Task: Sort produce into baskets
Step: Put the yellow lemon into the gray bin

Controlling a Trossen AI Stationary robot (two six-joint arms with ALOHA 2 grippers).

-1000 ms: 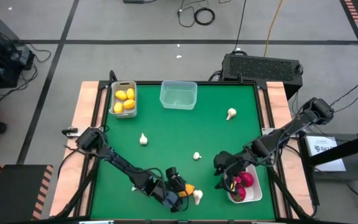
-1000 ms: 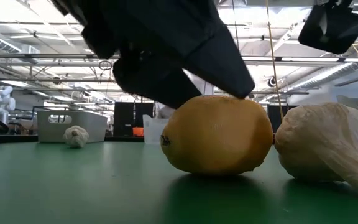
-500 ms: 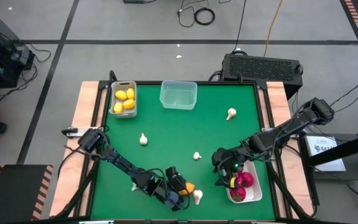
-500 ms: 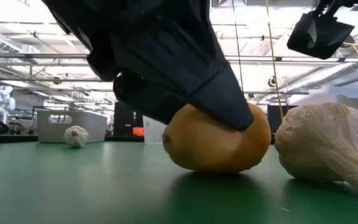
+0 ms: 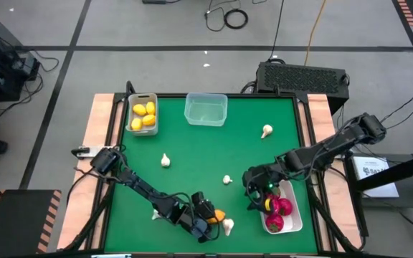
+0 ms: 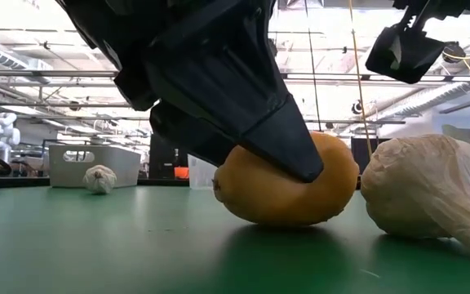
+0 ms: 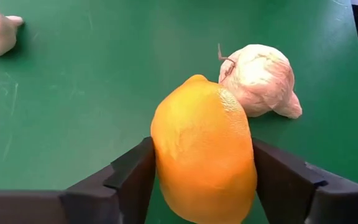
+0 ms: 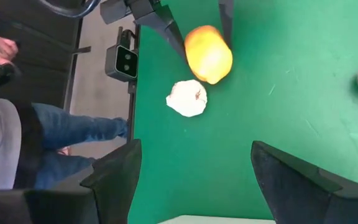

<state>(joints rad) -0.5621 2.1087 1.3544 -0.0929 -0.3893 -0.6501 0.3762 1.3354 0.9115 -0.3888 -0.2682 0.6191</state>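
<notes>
We find the left gripper [image 5: 212, 218] low at the table's near edge, its two fingers [image 7: 129, 177] pressed to either side of one lemon [image 7: 204, 149], which sits on the green table [image 5: 192, 165]. The lemon's long axis runs forward between the fingers, its pointed tip facing away from the wrist.

Garlic bulbs on the mat: five. One bulb [image 7: 260, 81] lies just beside the lemon's tip; a second [image 5: 165, 160] lies left of centre; a third [image 5: 226, 180] near the middle; a fourth [image 5: 267, 130] toward the far right; and a fifth [image 5: 155, 215] shows partly behind the left arm.

Lemons in the grey bin [image 5: 131, 123] at the far left: four.

Clear tub [image 5: 206, 110], far centre: one.

The right gripper [image 5: 253, 192] hangs with its fingers parted and grasping nothing, beside the white tray [image 5: 294, 223], which holds red fruits [image 5: 283, 208]; we cannot count them.
</notes>
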